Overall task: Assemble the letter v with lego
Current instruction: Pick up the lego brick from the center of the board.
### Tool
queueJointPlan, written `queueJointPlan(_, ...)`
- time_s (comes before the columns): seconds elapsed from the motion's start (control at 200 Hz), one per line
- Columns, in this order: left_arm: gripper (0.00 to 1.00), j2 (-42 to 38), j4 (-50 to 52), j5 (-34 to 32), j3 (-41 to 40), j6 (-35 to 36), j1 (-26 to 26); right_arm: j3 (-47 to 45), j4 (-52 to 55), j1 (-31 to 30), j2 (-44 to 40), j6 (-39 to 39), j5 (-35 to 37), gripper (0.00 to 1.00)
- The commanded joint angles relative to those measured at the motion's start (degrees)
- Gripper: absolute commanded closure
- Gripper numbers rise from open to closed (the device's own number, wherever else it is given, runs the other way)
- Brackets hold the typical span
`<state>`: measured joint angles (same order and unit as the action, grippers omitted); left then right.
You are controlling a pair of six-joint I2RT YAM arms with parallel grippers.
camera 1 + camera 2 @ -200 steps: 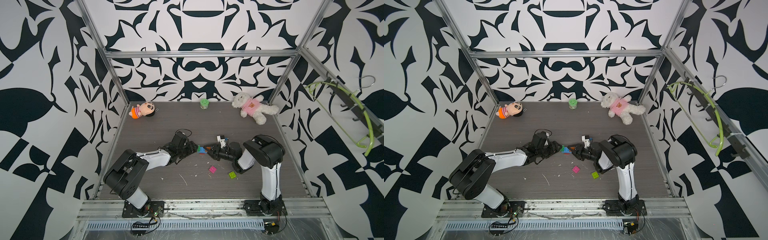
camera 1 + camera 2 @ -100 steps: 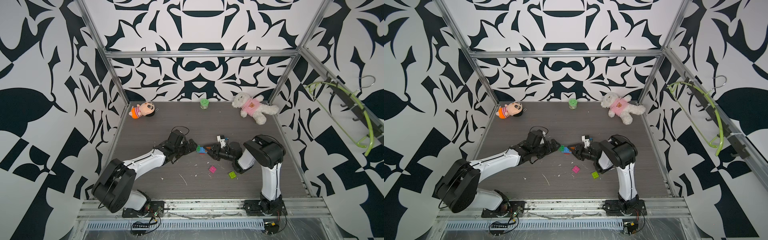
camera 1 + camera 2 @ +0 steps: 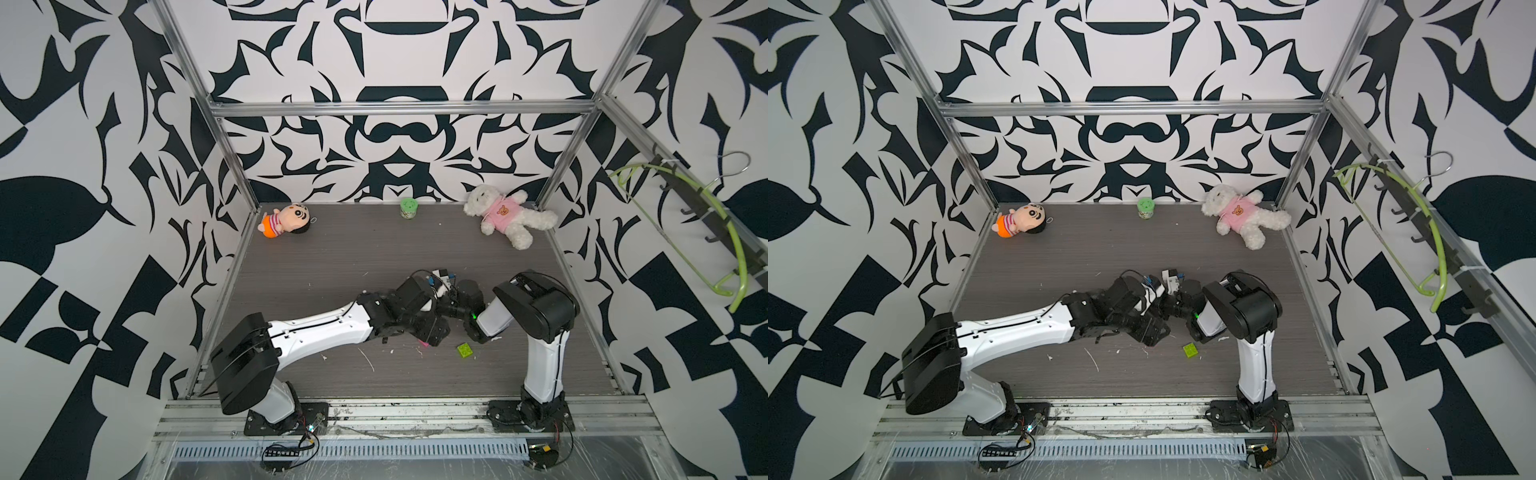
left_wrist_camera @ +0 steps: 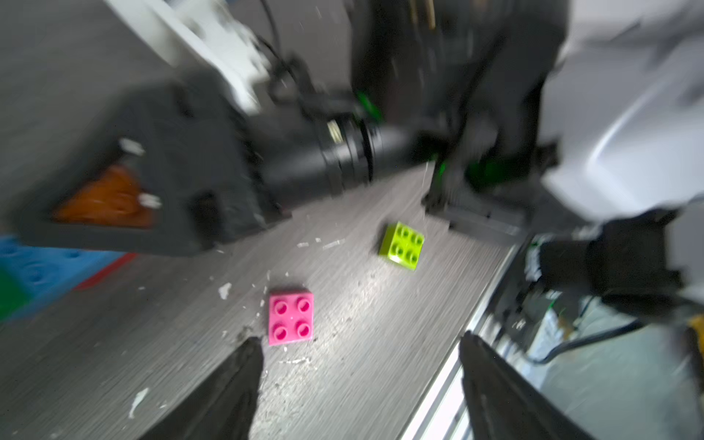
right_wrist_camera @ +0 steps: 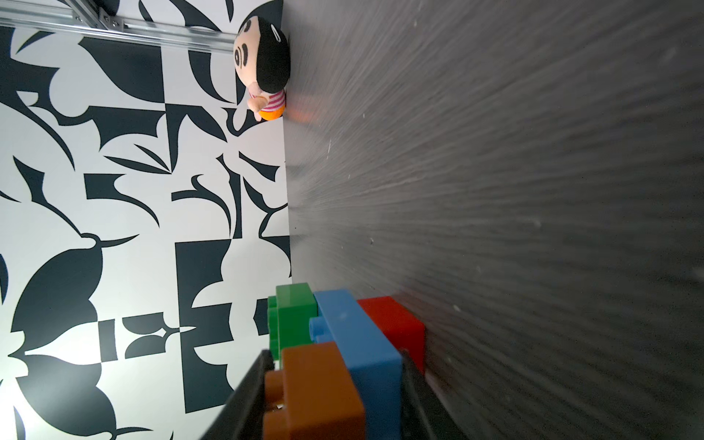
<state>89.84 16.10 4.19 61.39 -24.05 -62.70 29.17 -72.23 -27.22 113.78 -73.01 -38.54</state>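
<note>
While the right gripper [image 5: 335, 365] clamps the joined bricks [image 5: 358, 343] near the pink brick [image 4: 290, 318], the left gripper [image 4: 360, 343] hovers beside it, jaws apart, apparently to fetch it, which calls for lowering astride it.

We see our right claw [image 5: 335, 384] closed on the joined bricks [image 5: 335, 335]: orange-brown brick [image 5: 316, 392] and blue brick [image 5: 375, 369] between its fingers [image 5: 247, 400], green brick [image 5: 295, 316] and red brick [image 5: 396, 327] beyond, red nearest the grey tabletop [image 5: 533, 190]. A plush doll [image 5: 266, 61] lies by the patterned wall [image 5: 114, 190].
</note>
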Motion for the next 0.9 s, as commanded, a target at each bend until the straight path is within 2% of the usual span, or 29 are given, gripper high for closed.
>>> queueJointPlan(0.0,0.2,1.84,3.02,0.98,0.66,6.63,-2.15,-1.09,4.02,1.22,-1.6,1.46,-0.72,0.74)
queueJointPlan(0.05,0.24,2.49,2.42,1.43,0.09,7.39,-2.6,-1.54,4.47,1.59,-2.33,1.86,-0.76,0.74)
queueJointPlan(0.21,0.24,5.88,1.7,-0.43,-0.84,7.81,-2.58,-1.98,6.05,1.83,-3.56,2.83,-0.65,0.75)
queueJointPlan(0.35,0.25,9.28,1.5,-6.31,0.1,6.72,-2.53,-2.28,5.63,1.94,-3.56,2.74,-0.56,0.75)
queueJointPlan(0.535,0.24,11.11,0.32,-9.99,0.14,5.64,-2.28,-2.88,4.2,1.92,-3.17,2.15,-0.48,0.75)
queueJointPlan(0.595,0.26,11.46,-0.13,-10.11,-0.12,5.6,-2.17,-3.16,3.82,1.95,-3.06,2.08,-0.31,0.75)
queueJointPlan(0.68,0.37,12.83,0.77,-10.73,0.55,5.57,-1.91,-3.24,3.26,1.94,-2.71,1.82,-0.36,0.75)
queueJointPlan(0.815,0.38,14.37,1.23,-10.12,0.89,6.03,-1.9,-3.25,1.92,1.94,-1.77,1.14,-0.41,0.76)
queueJointPlan(0.895,0.43,14.74,1.48,-10.4,0.78,6.1,-1.81,-3.33,1.23,1.97,-1.37,0.86,-0.48,0.76)
